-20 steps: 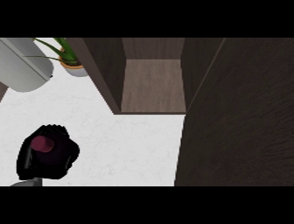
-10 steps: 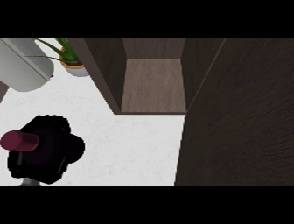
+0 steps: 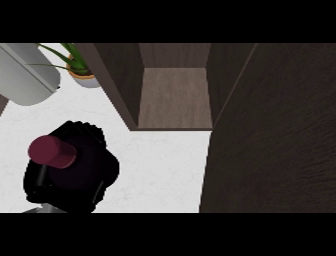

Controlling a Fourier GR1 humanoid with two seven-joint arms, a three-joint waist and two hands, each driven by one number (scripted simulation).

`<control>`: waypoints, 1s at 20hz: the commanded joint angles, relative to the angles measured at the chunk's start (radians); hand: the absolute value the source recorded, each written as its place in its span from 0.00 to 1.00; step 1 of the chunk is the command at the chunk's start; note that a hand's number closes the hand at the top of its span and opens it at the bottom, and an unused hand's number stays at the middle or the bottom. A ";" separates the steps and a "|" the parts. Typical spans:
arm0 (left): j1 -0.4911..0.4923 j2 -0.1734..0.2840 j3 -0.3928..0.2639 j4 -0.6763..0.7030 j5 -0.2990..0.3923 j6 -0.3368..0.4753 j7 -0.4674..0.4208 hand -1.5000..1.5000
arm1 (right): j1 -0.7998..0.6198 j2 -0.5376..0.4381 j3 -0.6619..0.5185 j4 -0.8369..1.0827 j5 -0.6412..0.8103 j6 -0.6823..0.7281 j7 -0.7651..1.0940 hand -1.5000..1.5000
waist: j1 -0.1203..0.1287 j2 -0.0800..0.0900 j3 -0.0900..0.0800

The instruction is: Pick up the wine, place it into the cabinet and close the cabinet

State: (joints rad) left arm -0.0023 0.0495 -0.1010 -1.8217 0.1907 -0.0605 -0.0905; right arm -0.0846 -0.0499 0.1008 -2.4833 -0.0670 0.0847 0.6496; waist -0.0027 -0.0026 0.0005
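- The wine [image 3: 51,151] is picked up but not yet in the cabinet [image 3: 175,97], which stands open with its shelf bare; placing it and closing the door [image 3: 285,135] are left.
- My left hand [image 3: 79,177] curls round the wine, only its maroon cap showing, above the counter [image 3: 163,170], near the cabinet's lower left.
- My right hand is out of view.
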 commanded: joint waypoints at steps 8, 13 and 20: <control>-0.166 -0.049 -0.254 -0.072 -0.043 0.276 0.162 1.00 | 0.061 0.007 -0.001 -0.103 -0.059 0.012 0.012 0.00 | -0.006 0.001 0.000; -0.286 -0.049 -0.320 0.020 -0.027 0.418 0.164 1.00 | 0.068 0.020 0.036 -0.133 -0.052 0.010 0.047 0.00 | -0.008 0.001 0.000; -0.436 -0.049 -0.382 0.114 -0.079 0.610 0.173 1.00 | 0.144 0.007 0.013 -0.163 -0.073 0.048 0.011 0.00 | -0.013 0.000 0.000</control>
State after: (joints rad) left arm -0.3943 0.0007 -0.4344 -1.7605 0.1364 0.4561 0.1087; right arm -0.0305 -0.0462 0.0945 -2.4897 -0.0793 0.1187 0.6279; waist -0.0120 -0.0016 0.0004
